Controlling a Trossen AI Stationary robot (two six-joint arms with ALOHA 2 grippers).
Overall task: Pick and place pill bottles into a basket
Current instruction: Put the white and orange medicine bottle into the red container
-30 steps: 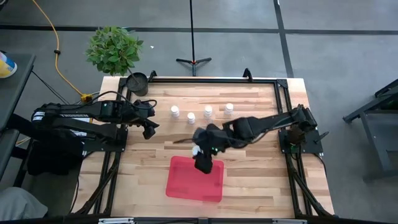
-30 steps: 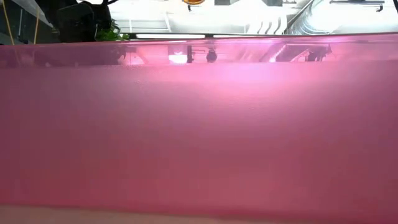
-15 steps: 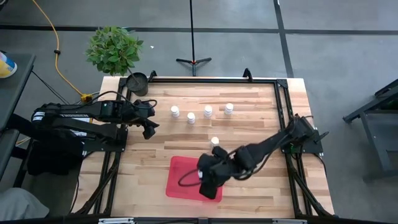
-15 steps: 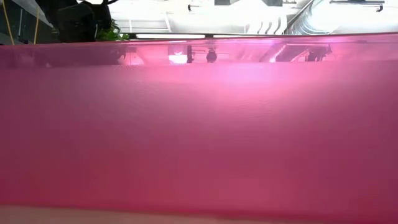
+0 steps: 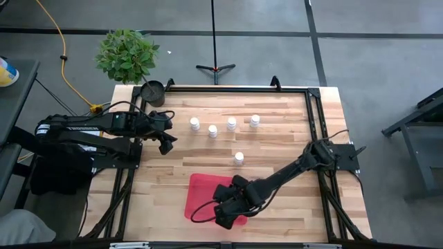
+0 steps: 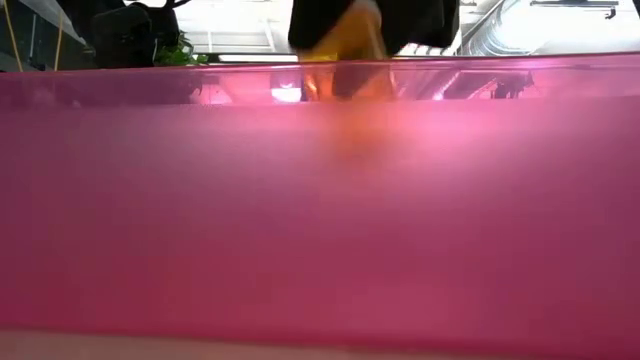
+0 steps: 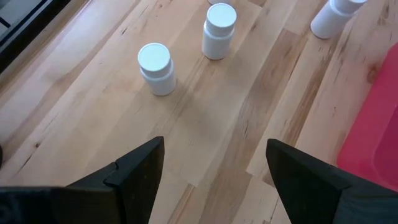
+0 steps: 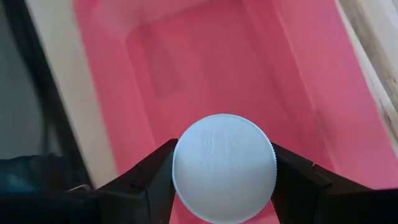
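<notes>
The red basket [image 5: 208, 197] lies near the table's front edge; its wall [image 6: 320, 220] fills the low view. My right gripper [image 5: 223, 216] hangs over the basket's near part, shut on a pill bottle with a white cap [image 8: 224, 168] and an orange-amber body [image 6: 345, 45]. Several white pill bottles [image 5: 212, 130] stand upright on the wood farther back, and one [image 5: 239, 158] stands just beyond the basket. My left gripper [image 5: 166, 143] waits open at the table's left, above the wood, with bottles [image 7: 155, 67] ahead of it. My right gripper pinches the bottle between its two fingers [image 8: 152, 180], one on each side, at the rim of the white cap [image 8: 181, 167]. The fingers come from above, slanting down. The bottle is lifted clear over the basket's floor [image 8: 205, 68], cap up, with its amber body hanging below.
A small dark round pot [image 5: 152, 91] stands at the table's far left corner, with a green plant [image 5: 127, 54] behind it. A black frame rail [image 5: 235, 89] runs along the far edge. Bare wood [image 5: 277, 145] lies between the bottle row and the basket.
My right gripper has swung toward the table's near edge and come down, carrying the bottle from the basket's far rim to above its near part. It now shows above the basket wall in the low view. The single bottle behind the basket has come into sight.
</notes>
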